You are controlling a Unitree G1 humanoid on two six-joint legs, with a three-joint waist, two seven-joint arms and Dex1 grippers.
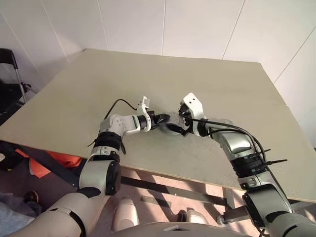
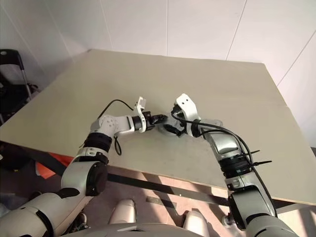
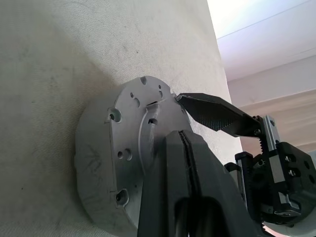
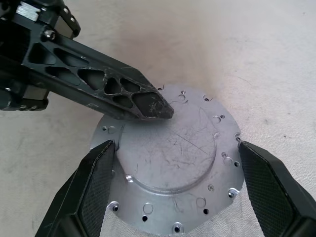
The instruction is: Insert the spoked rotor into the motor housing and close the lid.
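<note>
Motor housing (image 4: 170,163) mid-table, nearer front edge, lid (image 4: 173,143) seated; rotor presumably inside. Left gripper (image 4: 148,106) clenched, pressing lid. Right gripper (image 4: 175,192) released, straddling housing. Task judged near-complete.

Pretty plain room here — a big table (image 1: 89,98) with a matte beige-olive top takes up most of the space, and it looks a bit scuffed and smudgy up close. Behind it the walls (image 1: 197,24) are white panels with thin seams running up them, and the wall on the right side angles along the table's edge. Light comes in fairly bright and even, with a softer glow on the far half of the tabletop. Off to the left there's a black chair (image 1: 10,79) or some folding frame — can't tell which. Under the table's near edge, something orange (image 1: 64,159) sits on a reddish-brown floor (image 1: 158,195), plus a dark crossbar.
</note>
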